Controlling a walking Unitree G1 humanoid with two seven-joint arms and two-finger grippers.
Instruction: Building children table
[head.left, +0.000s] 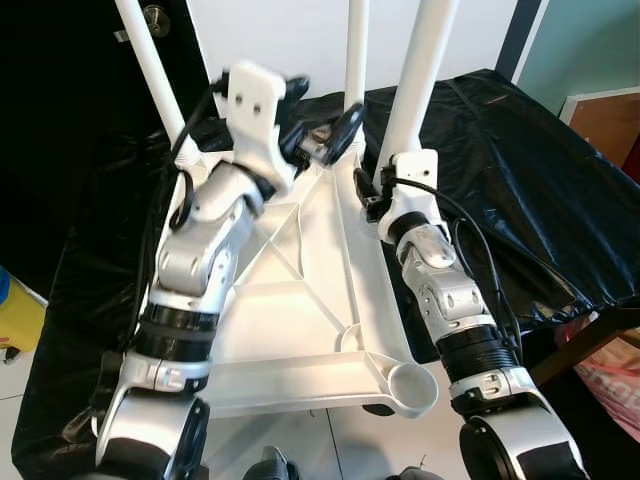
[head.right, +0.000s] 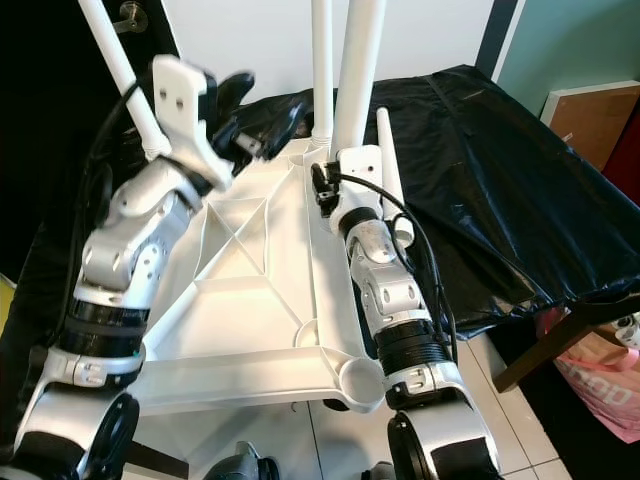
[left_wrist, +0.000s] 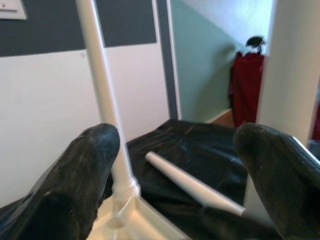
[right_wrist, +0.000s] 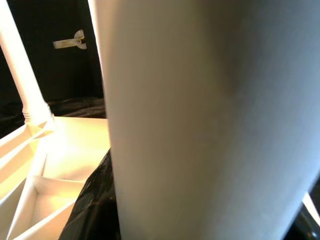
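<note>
The white table top (head.left: 300, 330) lies upside down on a black sheet (head.left: 520, 170). Two white legs stand screwed in at its far side, a left leg (head.left: 150, 60) and a middle leg (head.left: 356, 50). My right gripper (head.left: 398, 152) is shut on a third leg (head.left: 420, 70), held upright by the table top's right edge. A black finger (right_wrist: 95, 210) presses against this leg. My left gripper (head.left: 322, 130) hovers open over the far edge between the legs, fingers (left_wrist: 80, 175) wide apart and holding nothing. A loose leg (head.right: 392, 170) lies on the sheet. The near right corner socket (head.left: 412, 388) stands empty.
A dark wooden frame (head.right: 560, 330) and a pink bag (head.right: 600, 385) sit at the right on the white tiled floor. A yellow object (head.left: 20, 320) is at the far left. A white wall and a dark panel rise behind the table.
</note>
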